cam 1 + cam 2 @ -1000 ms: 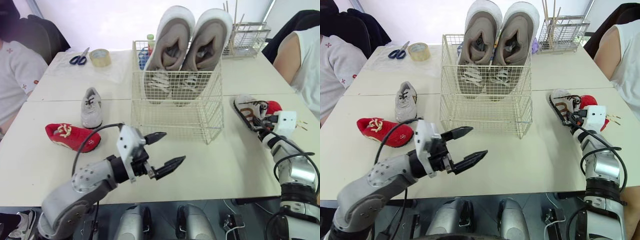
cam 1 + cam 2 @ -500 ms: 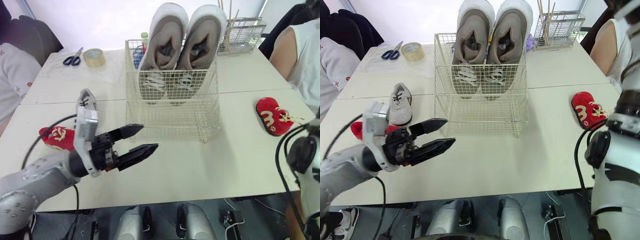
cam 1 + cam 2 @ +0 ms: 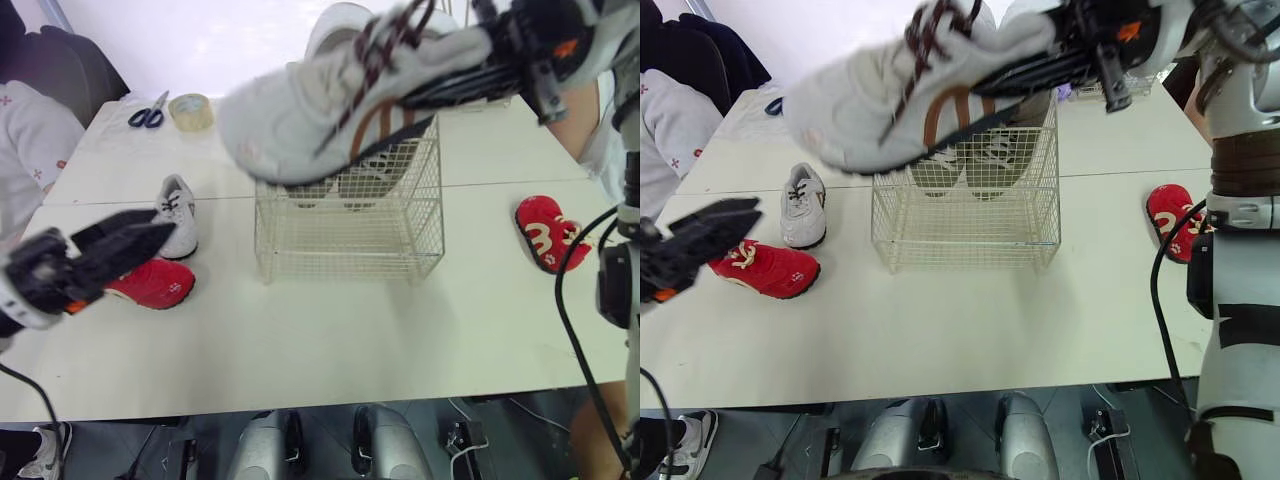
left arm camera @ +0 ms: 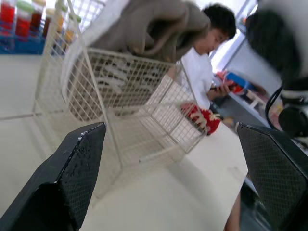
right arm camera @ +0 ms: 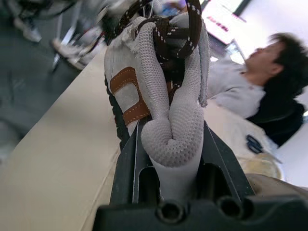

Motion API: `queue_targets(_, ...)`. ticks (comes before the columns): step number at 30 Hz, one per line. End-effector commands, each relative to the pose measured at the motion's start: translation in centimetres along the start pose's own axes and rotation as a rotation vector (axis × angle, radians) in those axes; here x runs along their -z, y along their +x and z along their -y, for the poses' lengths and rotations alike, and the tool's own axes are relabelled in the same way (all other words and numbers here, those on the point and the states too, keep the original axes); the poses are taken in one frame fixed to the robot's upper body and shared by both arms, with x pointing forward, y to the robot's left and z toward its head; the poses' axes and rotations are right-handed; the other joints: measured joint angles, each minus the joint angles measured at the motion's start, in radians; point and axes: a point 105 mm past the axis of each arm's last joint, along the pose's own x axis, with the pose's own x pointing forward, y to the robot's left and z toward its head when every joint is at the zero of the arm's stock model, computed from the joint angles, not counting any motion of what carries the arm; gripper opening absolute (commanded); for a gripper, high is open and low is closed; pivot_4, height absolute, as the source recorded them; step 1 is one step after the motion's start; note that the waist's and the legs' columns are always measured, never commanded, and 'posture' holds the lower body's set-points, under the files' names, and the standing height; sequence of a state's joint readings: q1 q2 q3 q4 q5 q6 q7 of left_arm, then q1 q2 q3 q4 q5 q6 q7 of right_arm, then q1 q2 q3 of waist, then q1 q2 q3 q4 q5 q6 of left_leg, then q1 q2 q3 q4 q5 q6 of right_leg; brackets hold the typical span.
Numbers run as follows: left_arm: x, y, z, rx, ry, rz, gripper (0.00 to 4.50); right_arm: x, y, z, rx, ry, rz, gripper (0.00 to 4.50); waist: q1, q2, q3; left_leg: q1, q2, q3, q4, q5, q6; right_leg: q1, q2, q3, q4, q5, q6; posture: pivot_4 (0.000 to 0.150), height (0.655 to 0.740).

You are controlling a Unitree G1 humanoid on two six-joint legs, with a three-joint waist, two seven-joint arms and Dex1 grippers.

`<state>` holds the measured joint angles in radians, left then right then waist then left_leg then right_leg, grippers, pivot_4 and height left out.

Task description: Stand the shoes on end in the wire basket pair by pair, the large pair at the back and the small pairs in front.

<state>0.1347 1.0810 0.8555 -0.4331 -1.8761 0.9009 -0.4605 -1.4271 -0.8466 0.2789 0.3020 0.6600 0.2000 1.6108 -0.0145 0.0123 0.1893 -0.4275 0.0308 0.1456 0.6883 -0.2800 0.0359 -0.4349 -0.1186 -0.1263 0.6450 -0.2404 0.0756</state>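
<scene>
White brown-laced shoe (image 3: 870, 100) clamped in right gripper (image 5: 169, 144), aloft near wire basket (image 3: 965, 215); left gripper (image 4: 168, 129) wide open, empty, over bench (image 3: 350, 330) near red shoe (image 3: 150, 281).

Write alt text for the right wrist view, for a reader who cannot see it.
The right gripper is shut on the heel of a white mesh shoe with dark brown laces and tan side stripes, held in the air above a beige table. Beyond the shoe, a person in a pale top sits by the table.
</scene>
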Motion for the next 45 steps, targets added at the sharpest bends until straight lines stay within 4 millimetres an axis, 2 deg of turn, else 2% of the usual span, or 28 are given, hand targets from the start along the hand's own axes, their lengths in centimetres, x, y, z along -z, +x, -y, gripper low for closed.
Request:
queue_targets(1, -1.2, 1.0, 2.8, 0.181, 0.012, -0.015, 4.5, -2.1, 0.5, 0.1, -0.053, -0.156, -0.002, 0.25, -0.002, -0.001, 0.0, 0.0, 0.0, 0.0, 0.0, 0.0, 0.0, 0.0, 0.0, 0.001, 0.0, 0.0, 0.0, 0.15, 0.74)
queue_targets(6, 0.4, 2.6, 3.0, 0.333, -0.091, -0.067, 4.5, -1.5, 1.1, -0.3, -0.11, -0.208, -0.049, 0.25, -0.004, -0.001, 0.0, 0.001, 0.0, 0.004, -0.004, 0.002, 0.001, -0.002, 0.0, 0.002, 0.001, 0.001, 0.001, 0.15, 0.74)
queue_targets(9, 1.1, 3.5, 2.8, 0.379, -0.148, -0.086, 4.5, -2.0, 1.2, -0.7, -0.132, -0.217, -0.024, 0.25, -0.004, -0.001, 0.001, 0.0, 0.0, 0.006, -0.005, 0.003, 0.002, -0.004, 0.0, 0.004, 0.001, 0.001, 0.001, 0.15, 0.74)
queue_targets(16, 3.2, 5.7, 4.2, 0.531, -0.226, -0.176, 4.5, -2.0, 1.0, -1.5, -0.146, -0.201, -0.004, 0.25, -0.002, -0.003, 0.002, 0.0, 0.0, 0.006, -0.004, 0.003, 0.002, -0.004, 0.0, 0.004, 0.001, 0.001, 0.002, 0.15, 0.74)
queue_targets(22, 3.1, 7.5, 4.1, 0.546, -0.242, -0.129, 4.5, -2.1, 0.9, -2.1, -0.159, -0.177, -0.005, 0.25, -0.001, -0.004, 0.002, 0.001, 0.0, 0.006, -0.004, 0.003, 0.002, -0.004, 0.0, 0.005, 0.001, 0.001, 0.002, 0.15, 0.74)
queue_targets(25, 2.8, 7.8, 4.1, 0.553, -0.243, -0.104, 3.8, -2.1, 1.0, -2.3, -0.165, -0.166, -0.006, 0.25, -0.001, -0.005, 0.003, 0.001, 0.0, 0.006, -0.004, 0.003, 0.002, -0.003, 0.0, 0.005, 0.001, 0.001, 0.002, 0.15, 0.74)
queue_targets(30, 2.6, 8.2, 4.2, 0.557, -0.245, -0.069, 1.37, -2.1, 1.0, -2.3, -0.167, -0.151, -0.013, 0.25, -0.001, -0.005, 0.003, 0.001, 0.0, 0.006, -0.004, 0.003, 0.002, -0.003, 0.0, 0.005, 0.001, 0.001, 0.002, 0.15, 0.74)
queue_targets(31, 2.5, 8.3, 4.2, 0.55, -0.245, -0.058, 1.06, -2.1, 1.0, -2.3, -0.164, -0.148, -0.015, 0.25, -0.001, -0.005, 0.003, 0.001, 0.0, 0.006, -0.004, 0.003, 0.002, -0.003, 0.0, 0.005, 0.001, 0.001, 0.002, 0.15, 0.74)
queue_targets(33, 2.3, 8.4, 4.1, 0.547, -0.244, -0.032, 1.06, -2.0, 0.9, -1.9, -0.15, -0.138, -0.021, 0.25, -0.001, -0.006, 0.003, 0.001, 0.0, 0.006, -0.003, 0.003, 0.002, -0.003, 0.0, 0.005, 0.001, 0.001, 0.002, 0.15, 0.74)
queue_targets(35, 2.0, 8.4, 4.1, 0.539, -0.242, 0.007, 1.04, -1.5, 0.4, -1.2, -0.108, -0.122, -0.046, 1.23, 0.0, -0.006, 0.003, 0.001, 0.0, 0.006, -0.003, 0.003, 0.002, -0.003, 0.0, 0.005, 0.001, 0.001, 0.002, 0.15, 0.74)
queue_targets(39, 2.0, 8.0, 4.4, 0.511, -0.241, 0.098, 1.04, -0.3, -2.1, 1.4, 0.104, 0.003, -0.065, 3.04, 0.0, -0.007, 0.003, 0.002, 0.0, 0.006, -0.003, 0.003, 0.002, -0.001, 0.0, 0.005, 0.001, 0.001, 0.002, 0.15, 0.74)
queue_targets(42, 1.6, 7.5, 4.7, 0.462, -0.24, 0.223, 1.04, 0.3, -5.3, 2.2, 0.36, 0.256, 0.139, 3.04, 0.004, -0.008, 0.003, 0.001, 0.0, 0.006, -0.003, 0.003, 0.002, -0.001, 0.0, 0.005, 0.001, 0.001, 0.001, 0.15, 0.74)
queue_targets(45, 1.4, 7.5, 5.3, 0.441, -0.245, 0.311, 1.04, 0.4, -6.2, 1.3, 0.449, 0.444, 0.348, 3.04, 0.007, -0.012, 0.002, 0.002, 0.0, 0.0, -0.002, 0.003, 0.002, 0.004, -0.001, 0.002, -0.004, 0.002, 0.001, 0.15, 0.74)
